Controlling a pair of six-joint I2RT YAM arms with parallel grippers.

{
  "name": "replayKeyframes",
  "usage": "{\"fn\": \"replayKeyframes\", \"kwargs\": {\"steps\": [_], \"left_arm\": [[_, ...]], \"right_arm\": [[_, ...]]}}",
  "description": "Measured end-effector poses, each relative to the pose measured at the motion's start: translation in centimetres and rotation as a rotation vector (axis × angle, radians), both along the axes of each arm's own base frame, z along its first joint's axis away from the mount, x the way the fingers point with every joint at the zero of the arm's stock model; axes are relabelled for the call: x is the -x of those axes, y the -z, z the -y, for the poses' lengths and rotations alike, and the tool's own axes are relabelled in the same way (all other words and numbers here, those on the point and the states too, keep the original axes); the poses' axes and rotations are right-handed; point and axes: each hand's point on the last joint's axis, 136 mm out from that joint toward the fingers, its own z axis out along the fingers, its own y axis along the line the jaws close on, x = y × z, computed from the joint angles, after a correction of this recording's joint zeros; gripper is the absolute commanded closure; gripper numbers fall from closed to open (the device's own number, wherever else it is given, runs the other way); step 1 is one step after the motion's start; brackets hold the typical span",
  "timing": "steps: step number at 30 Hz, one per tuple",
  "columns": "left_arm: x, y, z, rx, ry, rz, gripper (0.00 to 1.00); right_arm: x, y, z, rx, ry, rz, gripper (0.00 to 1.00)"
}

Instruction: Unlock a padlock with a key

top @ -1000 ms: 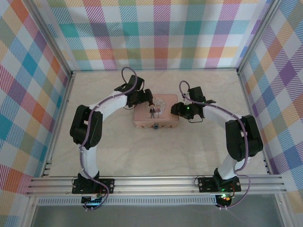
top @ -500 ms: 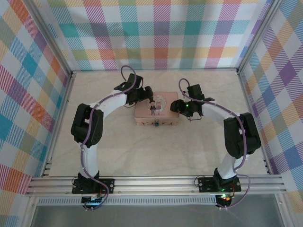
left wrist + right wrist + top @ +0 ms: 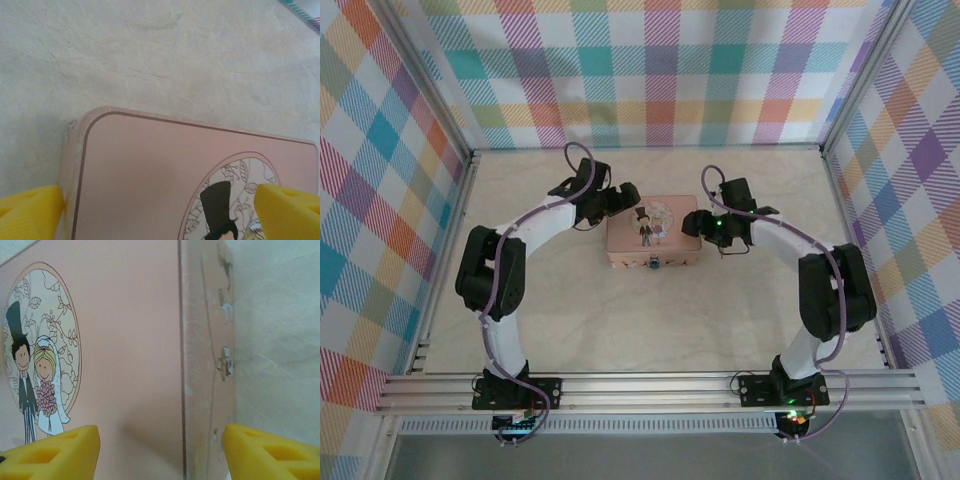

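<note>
The padlock (image 3: 653,265) is a tiny blue-teal speck hanging at the middle of the front wall of the pink tin (image 3: 655,240). The key is hidden from me. My left gripper (image 3: 631,196) hovers over the tin's back left corner. In the left wrist view it (image 3: 159,220) is open, its yellow fingertips (image 3: 30,210) wide apart above the pink lid (image 3: 150,170). My right gripper (image 3: 689,228) is at the tin's right edge. In the right wrist view it (image 3: 161,455) is open, one fingertip (image 3: 50,452) over the lid and the other beyond the tin's side wall (image 3: 210,365).
The tin stands mid-table on a pale marbled surface (image 3: 650,320). Checked cloth walls (image 3: 660,70) and an aluminium frame enclose the table on three sides. A small hinge or clasp (image 3: 226,362) shows on the tin's side wall.
The left arm's elbow has swung outward to the left, and its gripper stayed near the tin's back left corner. The right gripper opened wider at the tin's right edge.
</note>
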Motion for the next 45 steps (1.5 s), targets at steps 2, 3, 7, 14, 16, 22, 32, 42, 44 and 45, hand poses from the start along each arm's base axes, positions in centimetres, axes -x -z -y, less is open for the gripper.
{"fn": "replayKeyframes", "kwargs": {"steps": [2, 3, 7, 14, 16, 22, 32, 42, 44, 45], "left_arm": [[0.1, -0.8, -0.4, 0.003, -0.005, 0.015, 0.03], [0.2, -1.4, -0.7, 0.003, -0.006, 0.024, 0.04], [1.3, -3.6, -1.3, 0.003, 0.005, 0.056, 0.05], [6.5, -4.1, -0.5, 0.015, 0.075, 0.034, 0.06], [8.3, -3.6, 0.9, 0.013, 0.122, 0.017, 0.06], [14.0, -2.1, 3.5, 0.008, 0.231, -0.033, 0.06], [16.1, -1.5, 2.8, 0.020, 0.212, -0.056, 0.06], [15.8, -1.7, 3.0, 0.030, 0.206, -0.045, 0.06], [15.7, -1.6, 3.0, 0.033, 0.203, -0.046, 0.06], [15.7, -1.5, 3.0, 0.033, 0.201, -0.047, 0.06]], "right_arm": [[0.4, -0.7, 1.0, 0.014, 0.019, 0.009, 0.33], [0.4, -1.1, 1.6, 0.023, 0.035, 0.015, 0.34], [0.8, -1.6, 4.8, 0.100, 0.114, 0.011, 0.38], [2.0, 1.4, 8.5, 0.281, 0.179, -0.103, 0.53], [1.8, 2.4, 8.7, 0.303, 0.176, -0.134, 0.58], [0.8, 4.8, 8.5, 0.328, 0.166, -0.202, 0.59], [-0.7, 6.5, 8.1, 0.351, 0.153, -0.253, 0.62], [-0.1, 8.1, 7.6, 0.397, 0.120, -0.312, 0.69], [0.0, 8.3, 7.6, 0.404, 0.120, -0.318, 0.71], [0.0, 8.3, 7.7, 0.407, 0.120, -0.321, 0.74]]}}
